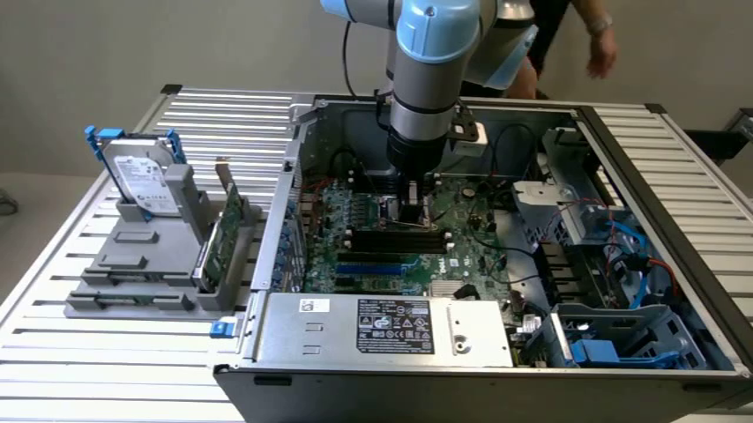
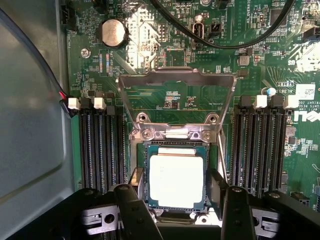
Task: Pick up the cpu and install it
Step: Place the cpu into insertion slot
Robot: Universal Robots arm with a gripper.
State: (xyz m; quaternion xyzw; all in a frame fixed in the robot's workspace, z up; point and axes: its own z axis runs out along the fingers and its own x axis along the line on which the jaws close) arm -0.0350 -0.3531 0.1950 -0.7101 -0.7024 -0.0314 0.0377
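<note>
Claw point(image 1: 414, 214) spread open and pointing straight down into the case point(image 1: 471, 370), I hover with the cpu point(image 2: 176, 180) lying flat in its socket point(image 2: 175, 134) directly beneath me, squarely between my two fingers point(image 2: 131, 205), neither clearly touching it.

bright even light, glare on cpu point(image 2: 176, 181)

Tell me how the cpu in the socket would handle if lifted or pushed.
Probably stiff: the cpu is a flat square with a metal top. Likely light, being thin and small. A sideways push would hardly slide it, I'd guess, since the socket rim surrounds it.
</note>
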